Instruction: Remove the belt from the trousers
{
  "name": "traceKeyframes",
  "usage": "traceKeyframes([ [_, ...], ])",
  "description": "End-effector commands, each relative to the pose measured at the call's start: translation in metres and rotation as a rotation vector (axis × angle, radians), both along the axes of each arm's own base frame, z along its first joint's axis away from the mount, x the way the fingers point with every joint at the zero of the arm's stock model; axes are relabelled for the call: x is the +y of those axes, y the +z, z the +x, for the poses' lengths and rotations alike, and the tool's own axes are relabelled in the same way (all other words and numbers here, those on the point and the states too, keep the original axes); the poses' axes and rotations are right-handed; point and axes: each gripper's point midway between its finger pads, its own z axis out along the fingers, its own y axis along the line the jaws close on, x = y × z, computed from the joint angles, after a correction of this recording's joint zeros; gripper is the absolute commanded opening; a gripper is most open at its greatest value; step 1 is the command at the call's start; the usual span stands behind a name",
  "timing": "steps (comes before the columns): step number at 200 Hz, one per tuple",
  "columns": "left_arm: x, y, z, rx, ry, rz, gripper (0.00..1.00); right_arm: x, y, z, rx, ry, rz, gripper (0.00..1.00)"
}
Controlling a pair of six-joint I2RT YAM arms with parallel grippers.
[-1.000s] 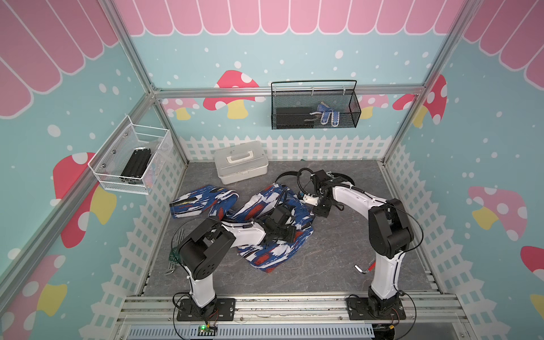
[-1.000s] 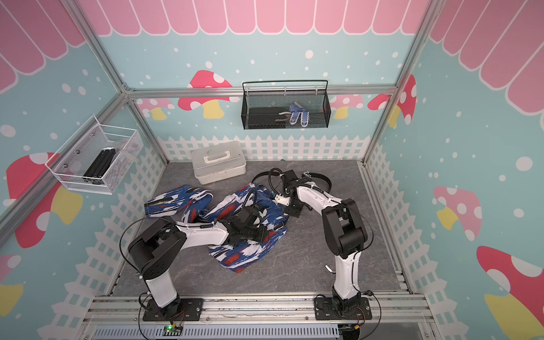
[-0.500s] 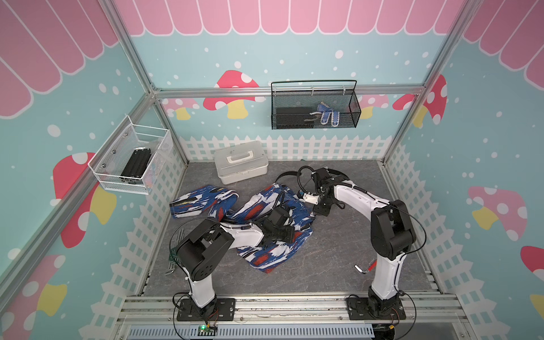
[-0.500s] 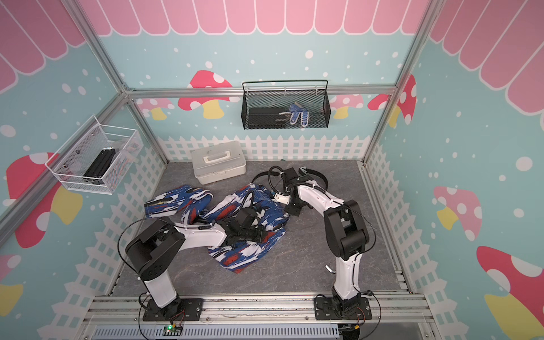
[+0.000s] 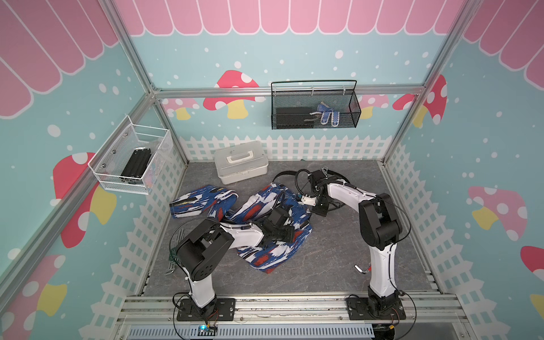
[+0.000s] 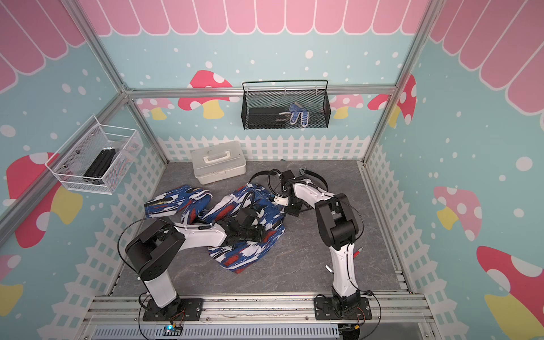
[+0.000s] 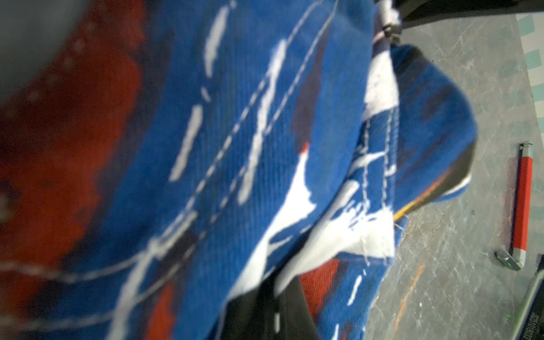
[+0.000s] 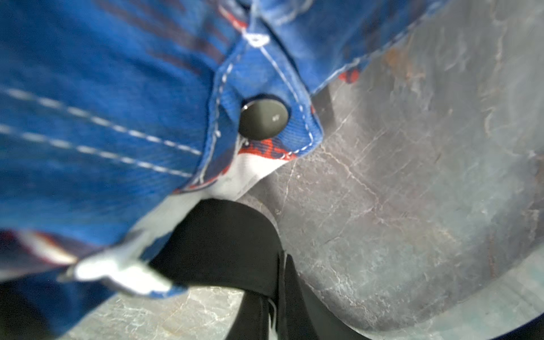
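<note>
The trousers (image 5: 266,206) (image 6: 241,210) lie crumpled mid-floor, printed blue, white and red. My left gripper (image 5: 287,232) (image 6: 255,232) rests on them; in the left wrist view it (image 7: 273,312) is shut on a fold of the trousers (image 7: 235,147). The black belt (image 5: 282,176) (image 6: 256,176) loops on the floor behind the right arm, its metal buckle (image 5: 323,170) near the back. My right gripper (image 5: 319,209) (image 6: 294,209) sits at the waistband's right edge. In the right wrist view it (image 8: 279,297) is shut on the belt (image 8: 223,241), which comes out from under the waistband beside a dark button (image 8: 263,119).
A white lidded box (image 5: 241,162) stands at the back of the floor. A black mesh basket (image 5: 315,109) hangs on the back wall and a white wire basket (image 5: 132,162) on the left wall. A red-handled tool (image 7: 522,203) lies by the right arm's base.
My right gripper has shut on the belt at the waistband; before, its jaws stood open there. The left gripper has kept its hold on the trousers.
</note>
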Motion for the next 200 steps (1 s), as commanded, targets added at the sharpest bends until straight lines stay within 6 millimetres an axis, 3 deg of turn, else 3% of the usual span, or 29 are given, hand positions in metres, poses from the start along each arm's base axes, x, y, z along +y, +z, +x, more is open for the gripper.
traceKeyframes([
  [1,0.132,-0.102,-0.114,0.473,0.073,0.536,0.00,0.000,0.002,0.000,0.000,-0.041,0.037,0.00],
  [28,0.146,-0.115,-0.120,0.540,0.166,0.512,0.00,-0.039,0.028,0.019,-0.064,-0.287,0.077,0.00],
  [68,0.160,-0.120,-0.133,0.594,0.294,0.429,0.00,-0.141,0.036,0.038,-0.109,-0.671,-0.082,0.00],
  [81,0.175,-0.114,-0.135,0.579,0.390,0.467,0.00,-0.179,0.036,0.040,-0.095,-0.848,-0.136,0.00],
  [100,0.198,-0.106,-0.141,0.558,0.543,0.510,0.00,-0.218,0.044,0.046,-0.110,-1.088,-0.101,0.00],
  [127,0.231,-0.098,-0.152,0.532,0.673,0.626,0.00,-0.264,0.074,0.051,-0.209,-1.353,0.006,0.00],
  [145,0.233,-0.097,-0.156,0.544,0.703,0.657,0.00,-0.289,0.099,0.052,-0.298,-1.434,0.005,0.00],
  [168,0.235,-0.094,-0.152,0.549,0.733,0.712,0.00,-0.291,0.118,0.059,-0.345,-1.417,0.044,0.00],
  [200,0.220,-0.092,-0.131,0.525,0.665,0.722,0.00,-0.239,0.113,0.066,-0.265,-1.213,0.160,0.10],
])
